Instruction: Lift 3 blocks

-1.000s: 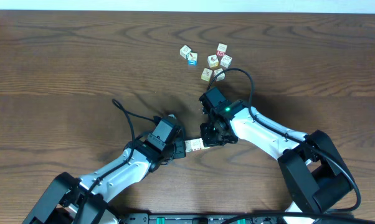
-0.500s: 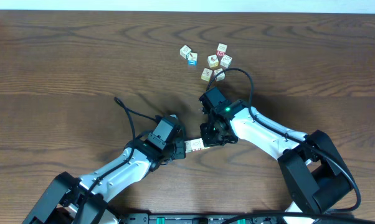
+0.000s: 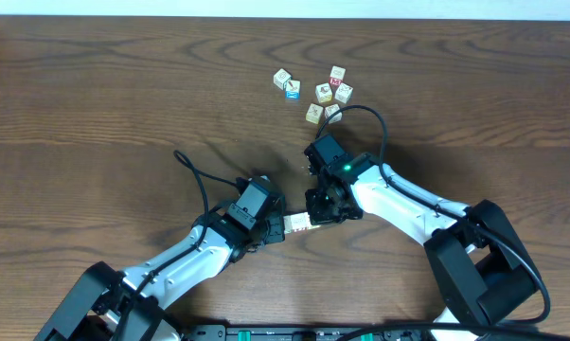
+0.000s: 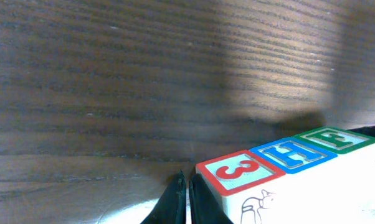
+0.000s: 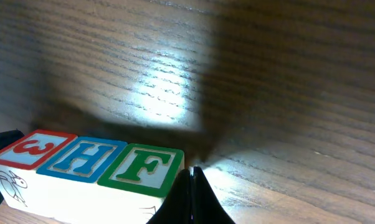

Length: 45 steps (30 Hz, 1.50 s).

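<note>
Three pale blocks lie end to end in a short row (image 3: 298,224) between my two grippers. The left wrist view shows a red-framed "3" block (image 4: 234,173), a blue-framed "H" block (image 4: 293,152) and a green-framed "F" block (image 4: 337,138). My left gripper (image 4: 187,186) is shut, its closed tips against the "3" end of the row. My right gripper (image 5: 192,171) is shut too, its tips against the "F" block (image 5: 141,168). Neither holds anything between its fingers. Whether the row is off the table I cannot tell.
Several other small picture cubes (image 3: 325,93) sit clustered at the back of the wooden table (image 3: 115,85), one with a blue face (image 3: 292,92). The right arm's black cable (image 3: 365,112) loops close to them.
The left arm has edged slightly to the right, and the row of blocks has shifted a touch with it. Both grippers have stayed shut.
</note>
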### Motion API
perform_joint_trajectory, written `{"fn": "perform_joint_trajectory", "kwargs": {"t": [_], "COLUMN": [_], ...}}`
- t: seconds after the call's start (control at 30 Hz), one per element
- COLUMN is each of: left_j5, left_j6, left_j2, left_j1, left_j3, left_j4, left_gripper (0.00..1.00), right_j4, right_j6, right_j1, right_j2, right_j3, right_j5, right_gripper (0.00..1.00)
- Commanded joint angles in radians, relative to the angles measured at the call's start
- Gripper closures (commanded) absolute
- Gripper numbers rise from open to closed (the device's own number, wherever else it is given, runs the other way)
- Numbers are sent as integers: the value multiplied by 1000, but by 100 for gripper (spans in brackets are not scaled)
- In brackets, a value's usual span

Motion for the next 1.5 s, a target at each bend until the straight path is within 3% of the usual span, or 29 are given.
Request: {"fn": "perform_joint_trajectory", "kwargs": {"t": [0.0,0.2,0.43,1.0,1.47], "left_j5": [197,198,181,182,182], "left_j6": [-5,7,71,95,105], "left_j2": [-2,-2,-2,-21,-56], "left_j1": [-60,-60,-61,-61,-61], "left_j3": [93,103,175,213,214], "left_j4": [57,51,-61,-65,-65], "left_gripper": [93,93,93,93,93], "right_j4": [46,40,39,-16,-9], "right_j6": [21,21,21,14,163], "right_j1": [57,57,57,57,56], "right_j2": [-38,-52,-102,-121,-121], "right_j3": [26,26,26,26,26], "right_j5": [-316,-321,-307,-243,-243], "right_gripper": [99,99,99,99,99]}}
